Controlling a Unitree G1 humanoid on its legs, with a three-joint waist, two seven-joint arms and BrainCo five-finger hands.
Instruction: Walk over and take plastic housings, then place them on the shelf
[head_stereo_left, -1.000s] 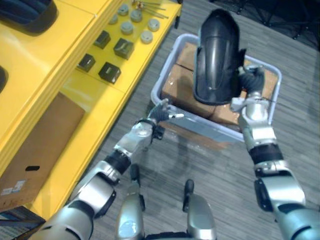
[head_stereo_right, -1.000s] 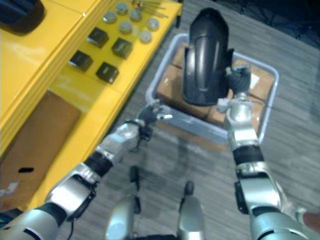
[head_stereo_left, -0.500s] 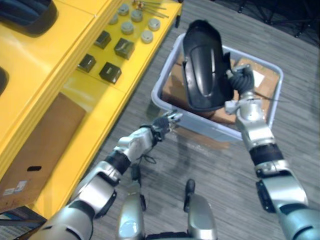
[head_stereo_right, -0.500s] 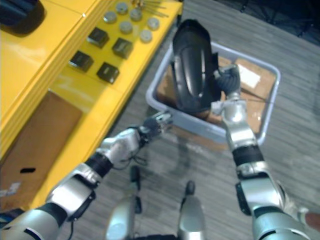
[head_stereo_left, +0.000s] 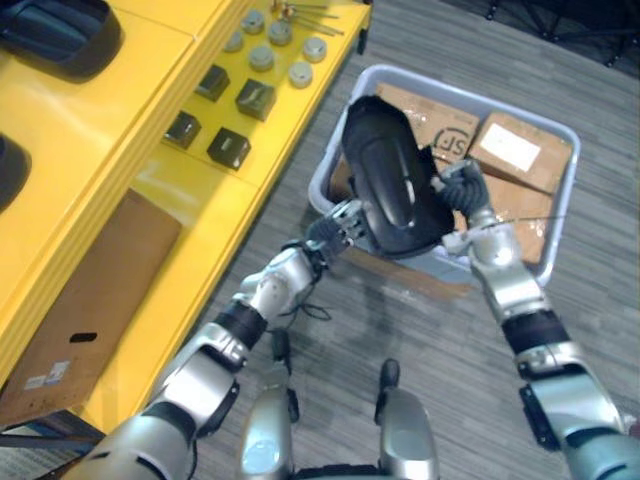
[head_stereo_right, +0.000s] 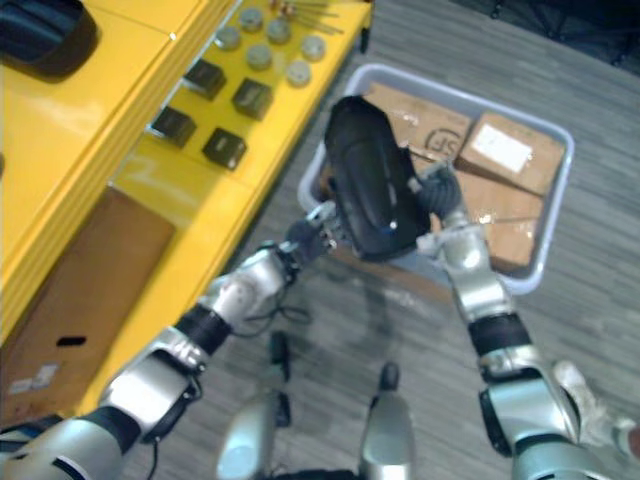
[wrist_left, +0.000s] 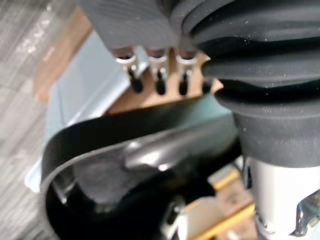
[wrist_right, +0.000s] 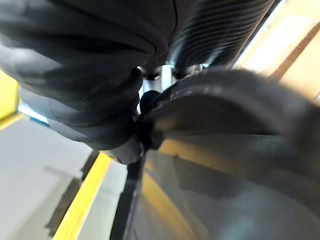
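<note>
Plastic housing (head_stereo_left: 392, 190), glossy black and curved like a fender, hangs tilted over the grey bin (head_stereo_left: 447, 263) of cardboard boxes (head_stereo_left: 520, 150). My right hand (head_stereo_left: 462, 192) is curled tight on its right edge. My left hand (head_stereo_left: 338, 227) reaches its lower rim, fingers straight. A second ago the housing stood higher and upright, with the left hand well below it.

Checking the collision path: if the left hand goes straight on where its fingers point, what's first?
Probably the black housing, in the right hand's grip: the left hand, fingers straight, points at its lower edge. Depth is unclear; it might slip under toward the bin.
</note>
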